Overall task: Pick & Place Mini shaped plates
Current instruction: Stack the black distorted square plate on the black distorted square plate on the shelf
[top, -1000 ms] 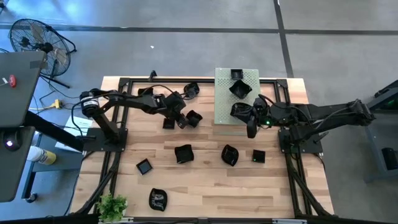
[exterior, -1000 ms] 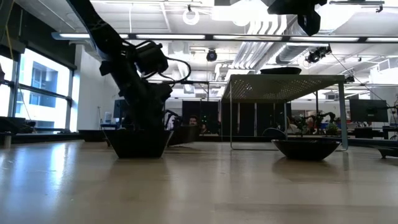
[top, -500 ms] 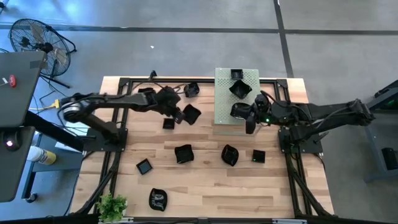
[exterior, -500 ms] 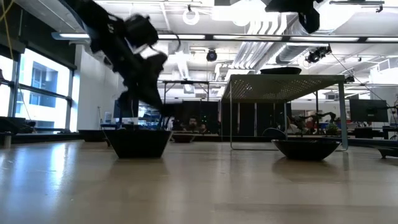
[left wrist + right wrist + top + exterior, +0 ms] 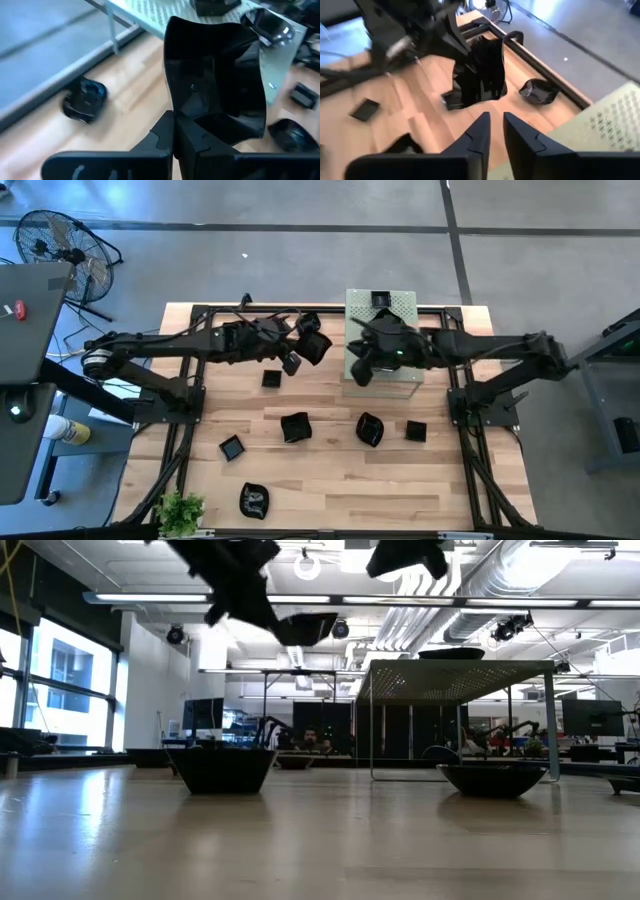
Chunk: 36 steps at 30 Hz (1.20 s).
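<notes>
A pale green board with holes (image 5: 380, 330) stands at the far edge of the wooden tabletop (image 5: 330, 470). A small green plant (image 5: 181, 510) sits at the near left corner. On the grey floor (image 5: 300, 205), a round fan (image 5: 55, 240) stands beside a dark desk (image 5: 25, 310).

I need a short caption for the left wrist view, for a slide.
Left gripper shut on a glossy black square plate, held above the wooden table near the pale green perforated board.
</notes>
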Available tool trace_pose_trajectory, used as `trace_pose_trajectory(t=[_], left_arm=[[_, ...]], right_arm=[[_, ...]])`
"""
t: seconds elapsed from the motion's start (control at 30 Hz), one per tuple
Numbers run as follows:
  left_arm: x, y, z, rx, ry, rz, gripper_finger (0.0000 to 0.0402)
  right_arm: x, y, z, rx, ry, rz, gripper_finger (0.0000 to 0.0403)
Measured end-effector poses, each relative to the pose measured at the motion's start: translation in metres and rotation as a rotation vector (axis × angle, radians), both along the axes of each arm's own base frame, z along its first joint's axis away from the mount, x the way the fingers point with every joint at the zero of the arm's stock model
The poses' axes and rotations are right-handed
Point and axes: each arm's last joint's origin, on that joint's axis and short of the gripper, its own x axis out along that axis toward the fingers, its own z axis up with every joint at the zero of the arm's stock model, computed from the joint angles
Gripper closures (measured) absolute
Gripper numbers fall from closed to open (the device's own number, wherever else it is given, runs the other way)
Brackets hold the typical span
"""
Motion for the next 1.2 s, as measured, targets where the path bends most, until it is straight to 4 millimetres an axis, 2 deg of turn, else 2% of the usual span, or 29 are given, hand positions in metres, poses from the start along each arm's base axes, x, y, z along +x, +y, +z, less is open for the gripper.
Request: trace_pose_trajectory(t=[0.13, 0.3, 0.4, 0.57, 0.83, 1.03, 1.2], left_arm=[[0.002, -0.008, 0.023, 0.104, -0.016, 0.009, 0.0401], [0.003, -0.017, 0.039, 0.207, -0.014, 0.0, 0.0401], [0.004, -0.02, 0.041, 0.222, -0.013, -0.002, 0.0401], [0.004, -0.02, 0.041, 0.224, -0.011, 0.002, 0.0401], [0.004, -0.019, 0.041, 0.224, -0.016, 0.003, 0.0401], [0.004, -0.019, 0.041, 0.226, -0.014, 0.001, 0.0397], [0.003, -0.019, 0.043, 0.235, -0.019, -0.011, 0.0351]], right_arm=[[0.017, -0.007, 0.007, -0.075, 0.031, 0.026, 0.0317], [0.033, -0.013, 0.01, -0.159, 0.064, 0.06, 0.0293], [0.037, -0.016, 0.01, -0.184, 0.059, 0.052, 0.0291], [0.037, -0.022, 0.011, -0.19, 0.055, 0.011, 0.0314], [0.037, -0.025, 0.011, -0.177, 0.048, 0.023, 0.0395], [0.037, -0.029, 0.011, -0.138, 0.03, 0.003, 0.0392], [0.036, -0.033, 0.011, -0.107, 0.013, -0.035, 0.0399]])
